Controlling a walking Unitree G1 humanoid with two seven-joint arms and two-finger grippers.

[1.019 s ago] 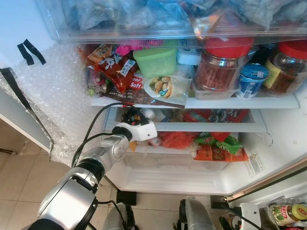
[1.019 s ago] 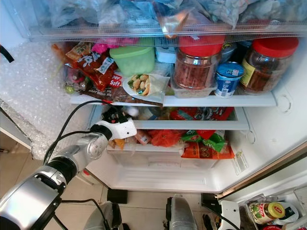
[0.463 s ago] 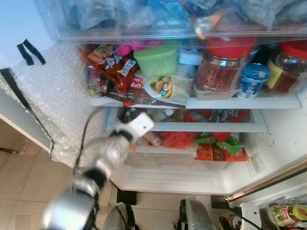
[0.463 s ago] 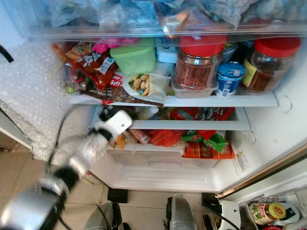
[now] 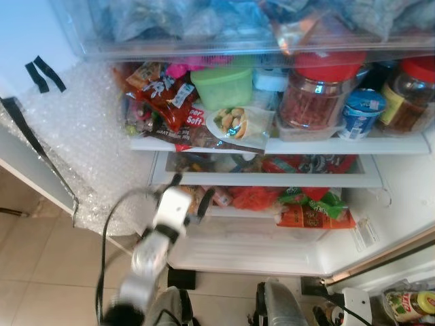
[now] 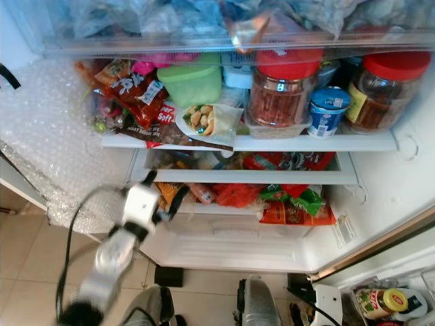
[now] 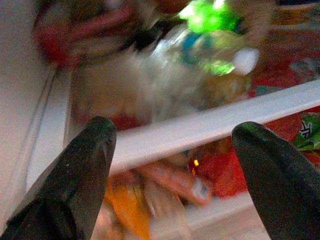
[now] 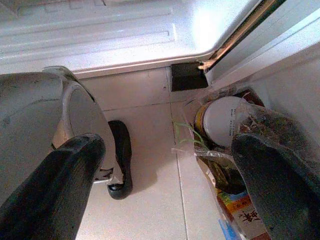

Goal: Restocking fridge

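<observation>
Two shelves and a drawer show in my head view of the open fridge (image 5: 401,204), all packed. At nine o'clock, bubble wrap (image 5: 75,142) covers the side panel. My left arm (image 5: 146,255) is blurred; it reaches up from six o'clock toward the lower shelf rail (image 5: 272,180). The left gripper (image 7: 175,150) has its two black fingers (image 7: 82,170) spread wide with nothing between them. Through the wrist camera I see the white rail crossing the gap, with blurred orange and red packets (image 7: 165,185) just beyond it.

On the upper shelf, from nine toward three o'clock: red snack bags (image 5: 160,102), a green tub (image 5: 221,85), a wrap packet (image 5: 238,125) hanging over the shelf edge, a red-lidded jar (image 5: 319,92), a blue yoghurt cup (image 5: 358,112), then a second jar (image 5: 408,95). Below, red and green packets (image 5: 312,207) lie in the drawer toward four o'clock.

The right gripper (image 8: 170,165) hangs low at five o'clock, fingers parted and empty, above the tiled floor (image 8: 145,200). Its wrist camera shows a white-lidded jar (image 8: 222,122) in a plastic bag near the fridge's bottom corner, beside other groceries. In the head view a yellow-labelled jar (image 5: 408,302) sits in that bag.
</observation>
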